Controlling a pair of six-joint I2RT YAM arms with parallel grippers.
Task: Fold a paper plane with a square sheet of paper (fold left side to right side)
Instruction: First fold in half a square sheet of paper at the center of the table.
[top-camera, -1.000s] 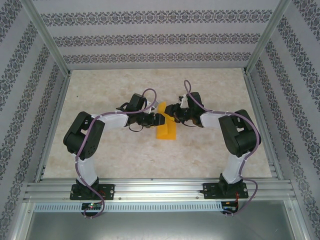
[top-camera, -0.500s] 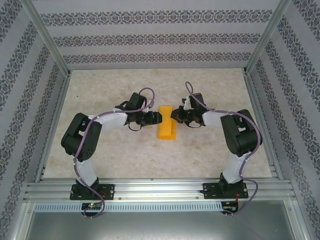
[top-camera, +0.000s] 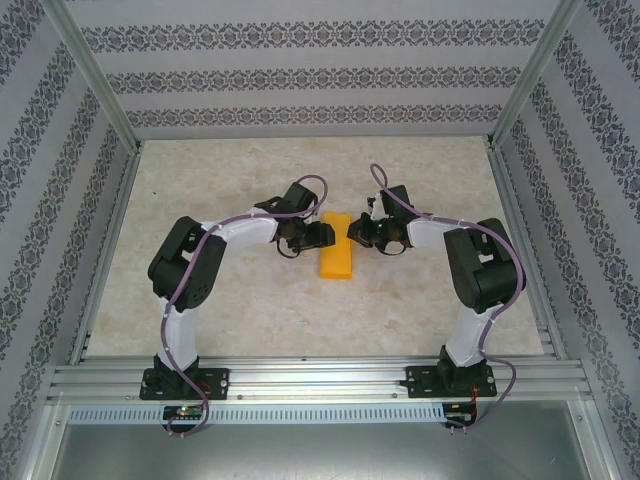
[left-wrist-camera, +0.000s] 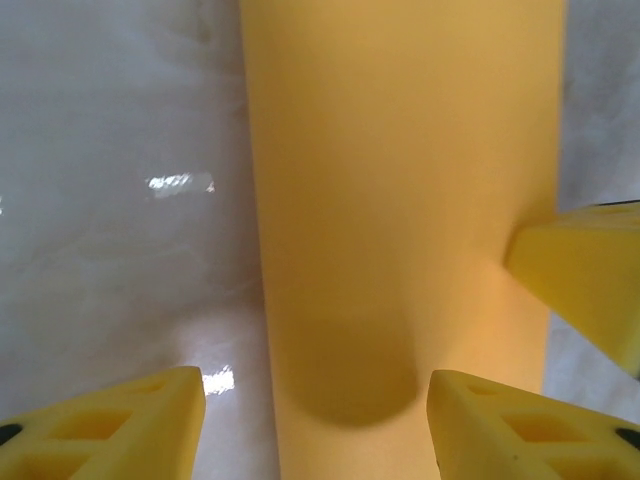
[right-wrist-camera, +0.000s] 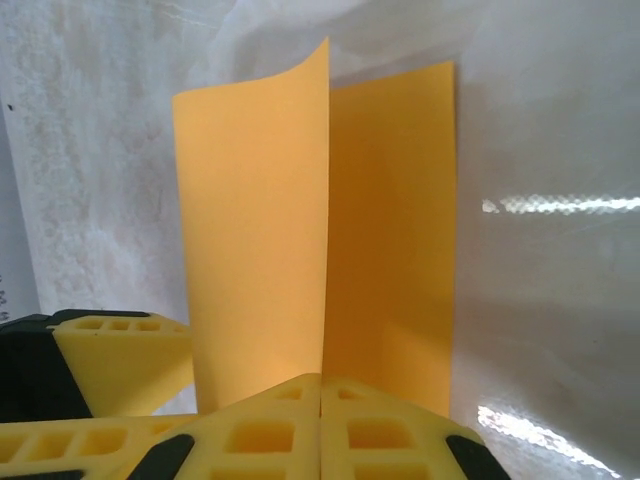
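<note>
No readable text, labels, numbers

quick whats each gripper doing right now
Left gripper: open, above the orange paper, holding nothing.
Right gripper: closed, pinching the paper's raised flap.

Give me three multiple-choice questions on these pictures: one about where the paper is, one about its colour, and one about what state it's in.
1. Where does the paper lie?
A. Between the two tools
B. At the far left corner
C. On the metal rail by the bases

2. What colour is the paper?
A. Blue
B. Orange
C. White

3. What state is the paper in?
A. Flat, unfolded square
B. Folded over, one flap raised
C. Crumpled ball

Answers:
1 A: the top view shows it between the left tool and the right tool.
2 B: it is orange in every view.
3 B: the right wrist view shows a flap standing above the lower layer.
</note>
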